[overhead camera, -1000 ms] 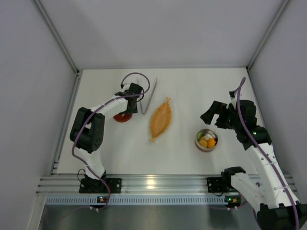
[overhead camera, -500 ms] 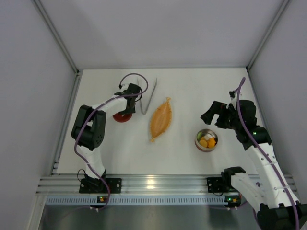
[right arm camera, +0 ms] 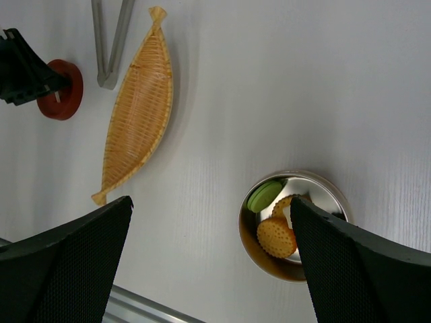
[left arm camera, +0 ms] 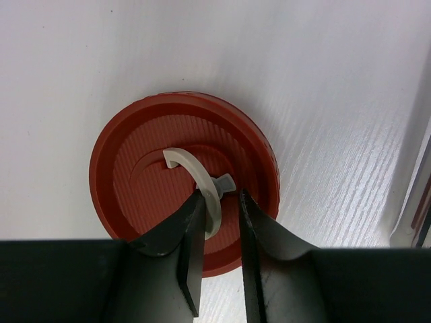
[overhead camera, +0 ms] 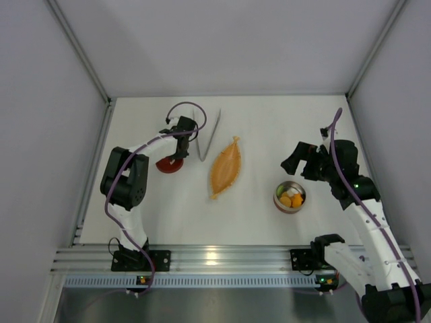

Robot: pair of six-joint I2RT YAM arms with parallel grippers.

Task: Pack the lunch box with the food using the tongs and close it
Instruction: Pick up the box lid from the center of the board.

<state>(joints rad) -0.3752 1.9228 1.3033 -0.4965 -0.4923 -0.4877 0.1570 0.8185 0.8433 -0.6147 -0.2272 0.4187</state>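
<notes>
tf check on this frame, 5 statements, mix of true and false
1. The lid is on the lunch box. False: it lies on the table under the left gripper, and the box stands open to the right.
2. The food is in the lunch box. True.
3. The right gripper holds the tongs. False: they lie on the table beside the orange tray, and that gripper is open and empty.
4. The left gripper's fingers sit on either side of the lid's white handle. True.
5. The orange tray holds food. False: nothing shows on it.
</notes>
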